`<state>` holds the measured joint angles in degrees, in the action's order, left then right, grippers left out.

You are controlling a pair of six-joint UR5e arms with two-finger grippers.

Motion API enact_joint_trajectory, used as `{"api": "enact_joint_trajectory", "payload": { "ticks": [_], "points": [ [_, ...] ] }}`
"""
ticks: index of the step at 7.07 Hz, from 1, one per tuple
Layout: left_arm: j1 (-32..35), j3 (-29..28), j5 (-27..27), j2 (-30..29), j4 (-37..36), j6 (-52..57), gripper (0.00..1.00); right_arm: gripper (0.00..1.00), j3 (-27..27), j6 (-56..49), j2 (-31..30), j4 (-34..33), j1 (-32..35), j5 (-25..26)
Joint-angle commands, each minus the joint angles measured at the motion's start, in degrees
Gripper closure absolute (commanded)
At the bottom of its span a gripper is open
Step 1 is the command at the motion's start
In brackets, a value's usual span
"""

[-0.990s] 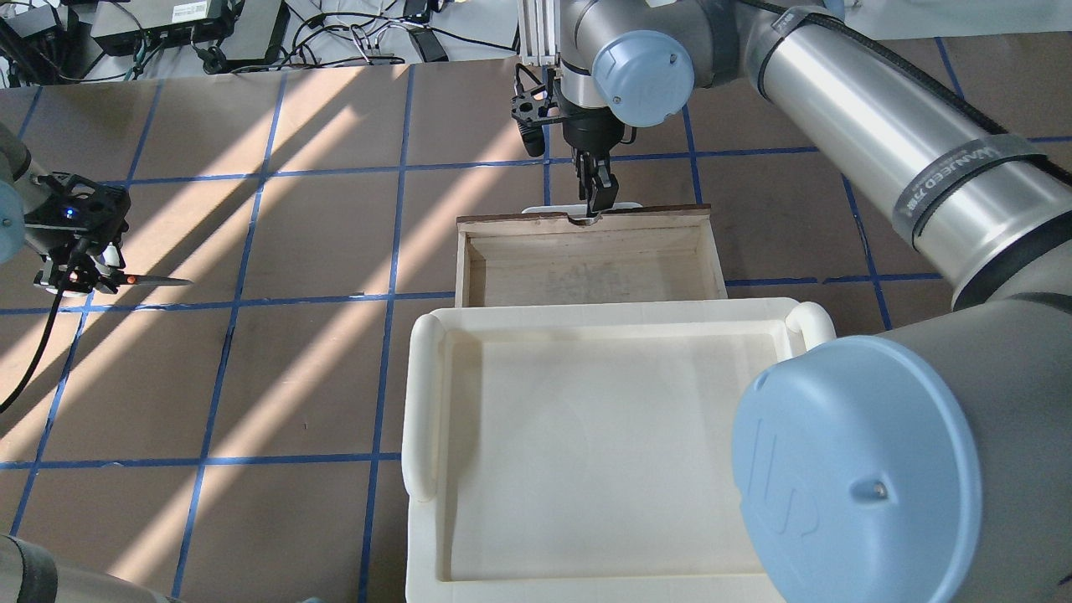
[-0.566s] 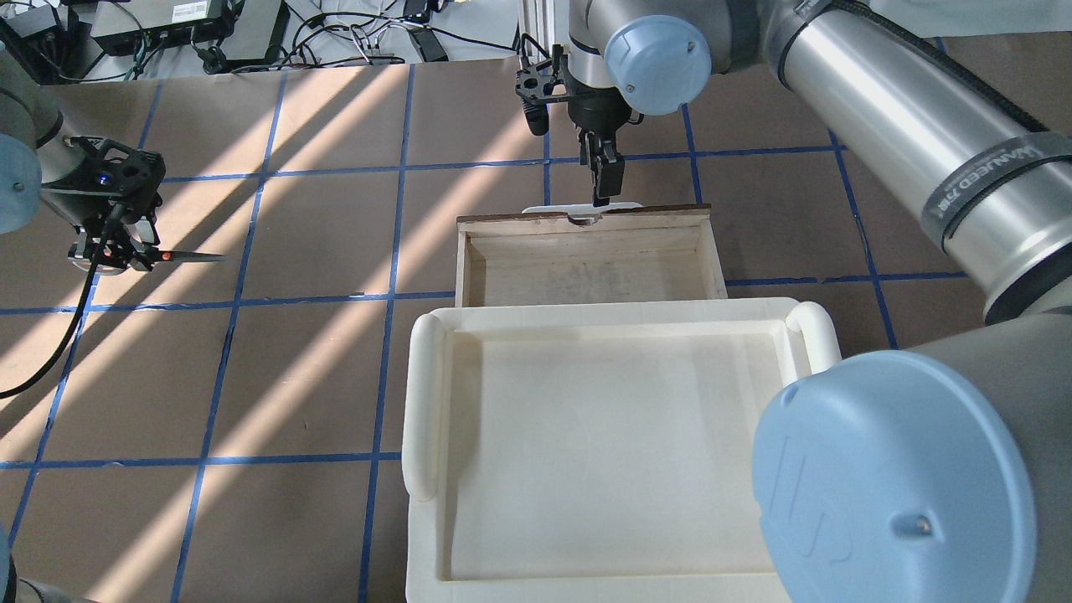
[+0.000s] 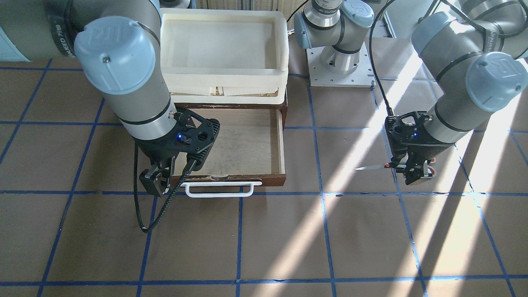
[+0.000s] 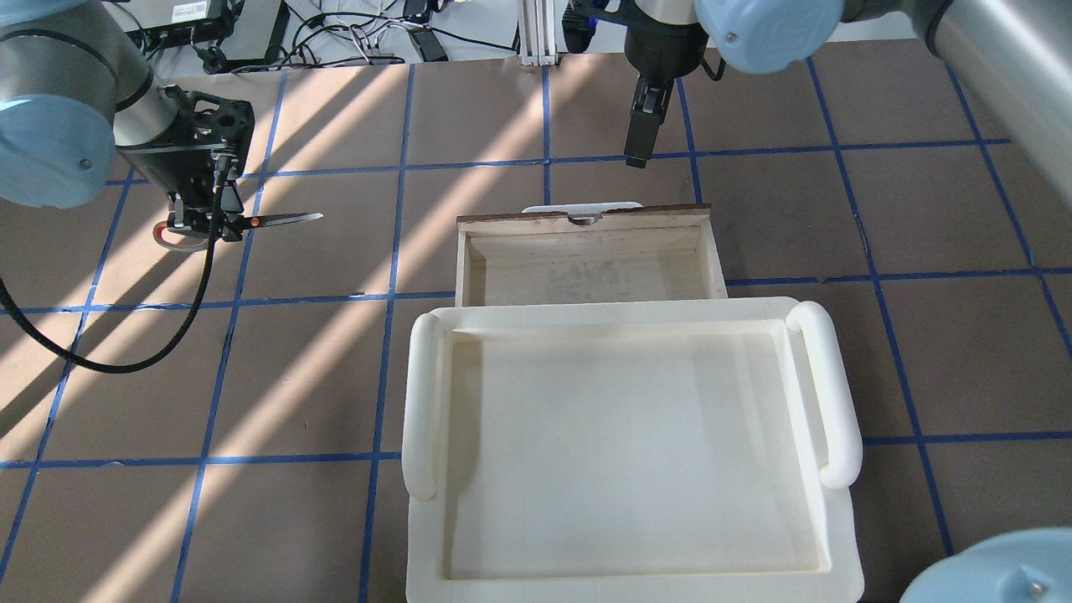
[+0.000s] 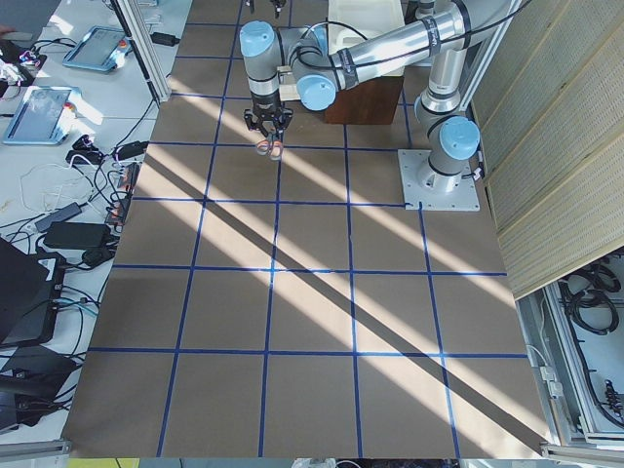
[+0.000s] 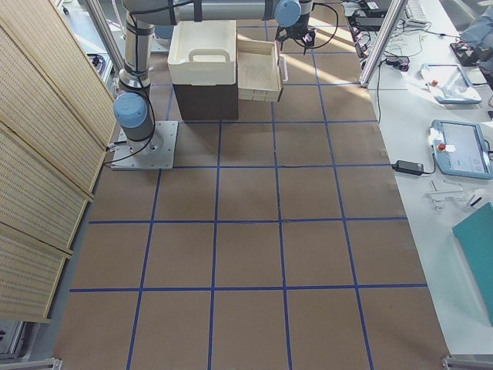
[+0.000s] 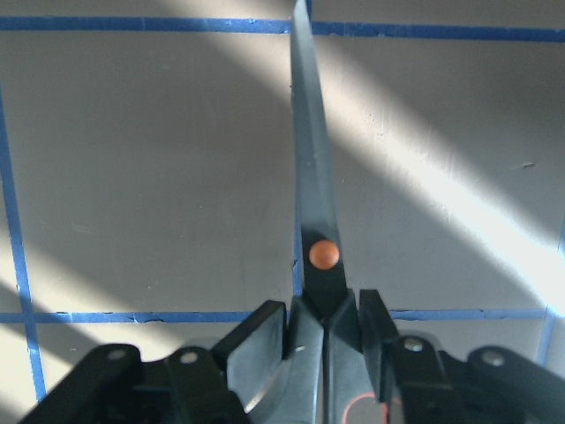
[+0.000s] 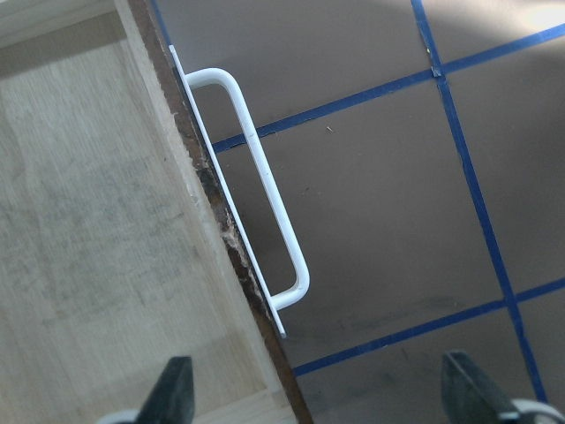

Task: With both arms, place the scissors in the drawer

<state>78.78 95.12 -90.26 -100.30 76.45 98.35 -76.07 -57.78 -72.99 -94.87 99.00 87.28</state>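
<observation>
Here, the left end effector point(image 4: 203, 223) grips the scissors point(image 4: 280, 219) by their handles, blades level, pointing toward the open drawer point(image 4: 466, 268), well apart from it. The right end effector point(image 4: 636, 149) hangs released, fingers spread, near the drawer's white handle point(image 4: 582, 206), above the worktop point(image 4: 318, 377).

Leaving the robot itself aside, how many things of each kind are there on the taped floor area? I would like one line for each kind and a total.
scissors: 1
drawer: 1
cream tray: 1
dark cabinet: 1
Total: 4
</observation>
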Motion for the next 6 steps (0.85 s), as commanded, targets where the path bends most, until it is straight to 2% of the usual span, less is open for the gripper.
{"api": "enact_joint_trajectory", "payload": {
  "ticks": [1,4,5,6],
  "points": [
    [8.4,-0.6,1.4,0.8,1.0,-12.7,1.0,0.0,-8.5,15.0,-12.5,0.8,-2.7,0.4],
    [22.2,-2.4,2.4,0.5,0.8,-31.1,1.0,0.0,-10.4,44.6,-20.9,11.1,-2.6,1.4],
    [26.0,-2.3,2.5,0.2,0.8,-36.3,1.0,0.0,-10.9,47.4,-21.7,14.2,-2.8,2.3],
    [28.8,-2.3,2.5,-0.2,0.7,-37.7,1.0,0.0,-11.2,49.5,-22.2,14.4,-2.5,1.2]
  ]
}}
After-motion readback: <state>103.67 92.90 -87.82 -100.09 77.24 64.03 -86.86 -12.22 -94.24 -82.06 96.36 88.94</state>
